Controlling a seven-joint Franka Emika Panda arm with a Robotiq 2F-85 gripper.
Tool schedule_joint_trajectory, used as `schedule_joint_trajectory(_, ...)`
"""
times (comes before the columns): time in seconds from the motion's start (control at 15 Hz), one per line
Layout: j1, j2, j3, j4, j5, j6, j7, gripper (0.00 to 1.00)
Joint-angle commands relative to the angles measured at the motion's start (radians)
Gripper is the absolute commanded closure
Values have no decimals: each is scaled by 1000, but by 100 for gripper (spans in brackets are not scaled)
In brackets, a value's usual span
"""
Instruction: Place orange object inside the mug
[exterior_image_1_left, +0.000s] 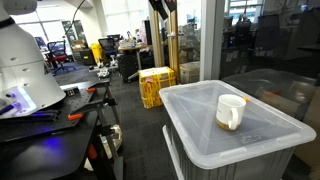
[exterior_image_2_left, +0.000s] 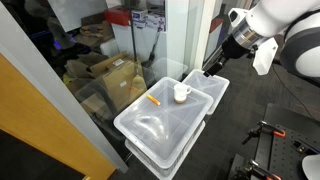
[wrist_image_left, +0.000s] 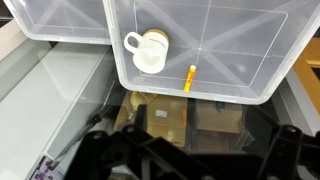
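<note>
The white mug stands upright on the lid of a translucent grey bin; it also shows in both exterior views. The slim orange object lies flat on the same lid beside the mug, a little apart from it, and shows in an exterior view. My gripper hangs above and off the bin's edge, away from both things. Its dark fingers are spread wide and hold nothing. An exterior view shows it high beside the bins.
A second lidded bin sits edge to edge with this one. A glass wall with cardboard boxes behind it runs along the bins. Yellow crates stand on the floor, and a dark desk with small tools is nearby.
</note>
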Motion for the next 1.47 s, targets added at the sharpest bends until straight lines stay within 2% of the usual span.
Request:
schedule_joint_trajectory(0.0,-22,87,24,61,-36,46,43,0)
schedule_joint_trajectory(0.13,-21,126,24,89,-43,65,43,0)
schedule_joint_trajectory(0.33,-64,187,58,136,-67,85,66,0)
schedule_joint_trajectory(0.73,-138,327,95,243,-254,88,225,0)
schedule_joint_trajectory(1.4,-105,515,47,353,-515,82,445,0)
